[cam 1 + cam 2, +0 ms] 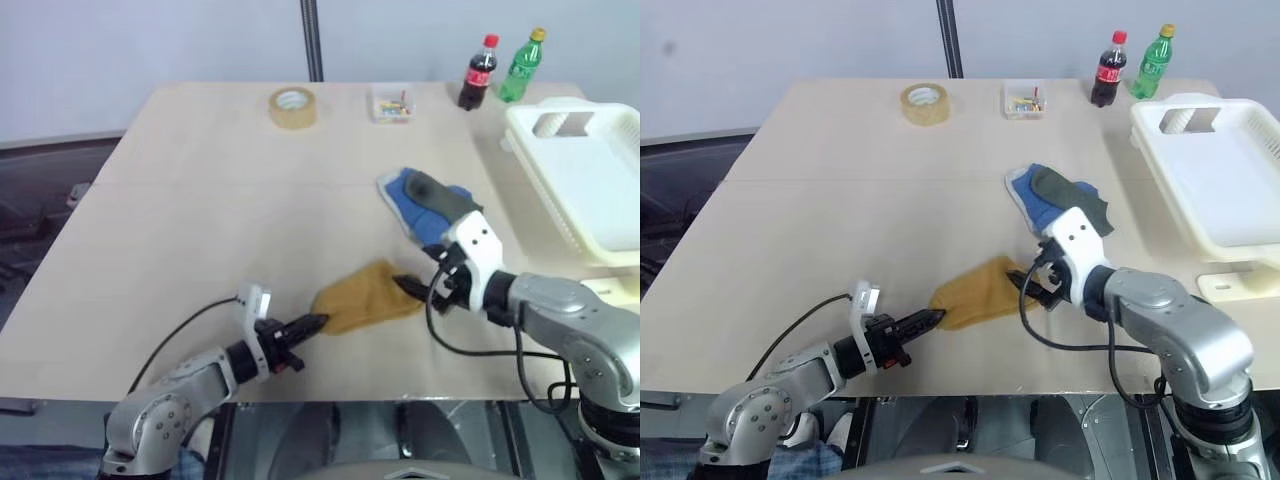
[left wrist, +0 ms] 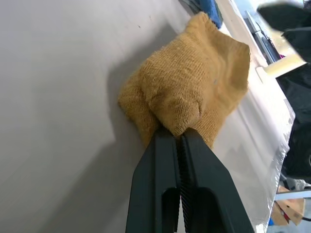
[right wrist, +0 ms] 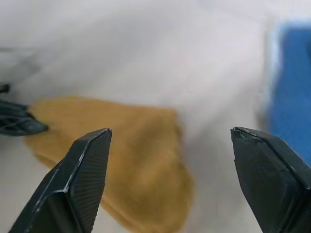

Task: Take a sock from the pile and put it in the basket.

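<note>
The mustard-yellow sock (image 1: 365, 295) lies flat near the table's front edge. My left gripper (image 1: 318, 323) is shut, with the sock's near-left end (image 2: 194, 92) pinched between its fingertips. My right gripper (image 1: 408, 287) hovers at the sock's right end, open wide with nothing between its fingers (image 3: 87, 165). Behind the right gripper lies the pile (image 1: 430, 200), a blue sock with a dark grey-green one on top. The cream-white basket (image 1: 545, 195) stands at the table's right edge with nothing inside it.
At the back of the table are a roll of tape (image 1: 293, 107), a small clear box (image 1: 392, 103), a cola bottle (image 1: 480, 72) and a green bottle (image 1: 522, 65). A dark pole (image 1: 312, 40) rises behind the table.
</note>
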